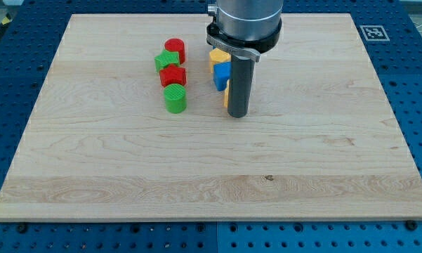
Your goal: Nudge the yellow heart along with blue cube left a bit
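Observation:
A blue cube [221,75] sits at the board's upper middle. A yellow block [218,57] touches its top side; its shape is hard to make out. A second yellow block [226,97] lies just below the cube, mostly hidden behind my rod. My tip [239,114] rests on the board right next to this lower yellow block, on its right, and below and right of the blue cube. I cannot tell which yellow block is the heart.
Left of the blue cube stands a column of blocks: a red cylinder [174,49], a green star-like block [167,62], a red block [173,76] and a green cylinder [175,98]. The wooden board [211,183] lies on a blue perforated table.

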Robot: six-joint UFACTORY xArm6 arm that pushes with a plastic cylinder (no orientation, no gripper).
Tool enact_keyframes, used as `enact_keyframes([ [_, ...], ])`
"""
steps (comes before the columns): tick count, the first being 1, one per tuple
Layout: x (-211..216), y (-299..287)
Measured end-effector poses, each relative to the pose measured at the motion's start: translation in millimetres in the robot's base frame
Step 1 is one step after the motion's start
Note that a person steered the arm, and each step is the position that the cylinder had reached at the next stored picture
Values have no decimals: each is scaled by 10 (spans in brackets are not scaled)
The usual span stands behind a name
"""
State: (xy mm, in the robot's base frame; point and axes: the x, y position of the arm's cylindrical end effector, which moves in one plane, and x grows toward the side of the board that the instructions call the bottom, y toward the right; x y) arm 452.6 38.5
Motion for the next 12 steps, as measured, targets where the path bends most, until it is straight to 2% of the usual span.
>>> enact_keyframes([
  [2, -231, -47],
  [3, -207, 9],
  [4, -74, 560],
  [5, -129, 705],
  [8, -157, 705],
  [10, -425, 659],
  [12, -468, 530],
])
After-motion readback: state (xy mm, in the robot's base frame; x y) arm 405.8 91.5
